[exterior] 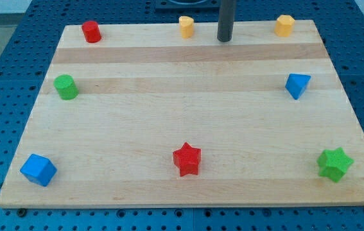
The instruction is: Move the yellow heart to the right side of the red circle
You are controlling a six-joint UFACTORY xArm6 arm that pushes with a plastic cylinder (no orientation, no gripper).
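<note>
Here, in the single camera view, a pale wooden board (188,135) lies on a blue perforated table (2,58). The arm carries no claw, so there is nothing to release or clench: it ends in a dark rod, and my tip (225,40) rests near the board's top edge, a little right of centre. The yellow heart (186,27) stands just to the view's left of my tip, apart from it. The red circle (91,31) sits in the upper left of the frame, well apart from the heart. A yellow block (285,25), its shape unclear, is at the upper right. Lower down are a green cylinder (65,86) at left, a blue triangular block (297,85) at right, a blue cube (38,169) at lower left, a red star (187,159) at bottom centre, and a green star (334,164) at lower right.
</note>
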